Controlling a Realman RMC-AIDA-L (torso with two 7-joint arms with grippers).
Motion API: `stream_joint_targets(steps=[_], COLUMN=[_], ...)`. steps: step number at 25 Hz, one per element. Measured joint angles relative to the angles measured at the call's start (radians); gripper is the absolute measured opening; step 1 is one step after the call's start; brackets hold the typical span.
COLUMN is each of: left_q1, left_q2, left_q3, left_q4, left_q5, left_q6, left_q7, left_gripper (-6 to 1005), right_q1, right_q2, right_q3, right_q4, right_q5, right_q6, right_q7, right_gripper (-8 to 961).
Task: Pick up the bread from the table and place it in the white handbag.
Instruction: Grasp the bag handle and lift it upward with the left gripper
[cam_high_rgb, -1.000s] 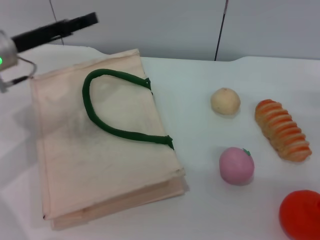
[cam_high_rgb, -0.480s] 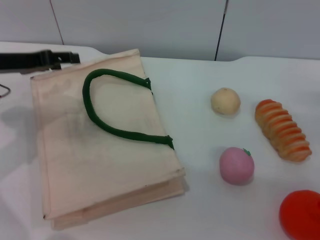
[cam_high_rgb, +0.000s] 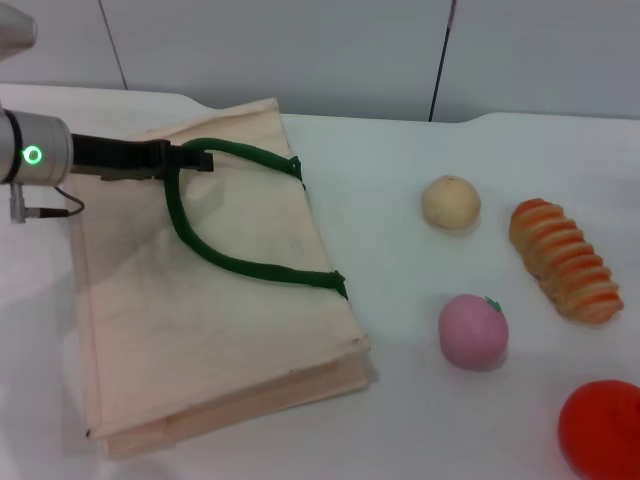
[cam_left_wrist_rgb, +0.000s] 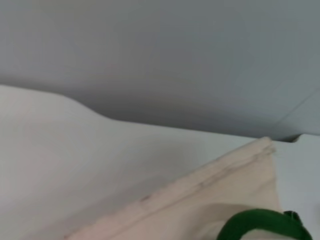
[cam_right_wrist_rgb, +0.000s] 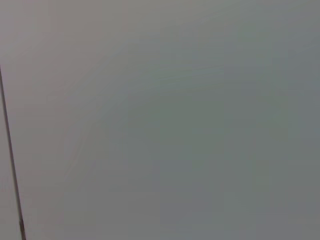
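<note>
On the table (cam_high_rgb: 400, 420) we list: one white handbag (cam_high_rgb: 220, 320), lying flat at our left, its dark green handle (cam_high_rgb: 200, 245) looped across the upper face; one bread (cam_high_rgb: 566, 259), ridged tan and orange, resting on the tabletop at the far right, well apart from the bag. Beside the bread we note a round beige bun (cam_high_rgb: 451, 201), a pink ball (cam_high_rgb: 473, 331) just in front of it, and a red-orange round item (cam_high_rgb: 602, 428) at the near right corner (partly cut off). Our left gripper (cam_high_rgb: 200, 159) reaches in from the left over the bag's far end, its tip at the handle; whether the claw is released or clenched we cannot tell. Our right wrist view shows only a plain grey wall (cam_right_wrist_rgb: 175, 120).
</note>
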Motion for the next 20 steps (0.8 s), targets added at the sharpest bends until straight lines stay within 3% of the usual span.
stream_joint_targets(steps=[18, 20], left_q1=[-0.012, -0.011], left_q2=[-0.009, -0.009], left_q3=[0.000, 0.000], left_q4=[0.072, 0.074], left_q5=[0.021, 0.021], left_q6=[-0.083, -0.083], left_q7=[-0.027, -0.028], left_gripper=[756, 684], right_q1=[0.003, 0.003], right_q2=[0.000, 0.000], right_q3=[0.000, 0.000], right_q4=[-0.003, -0.002], right_q5=[0.002, 0.002], right_q6=[0.000, 0.000], right_q7=[0.000, 0.000], right_gripper=[883, 883])
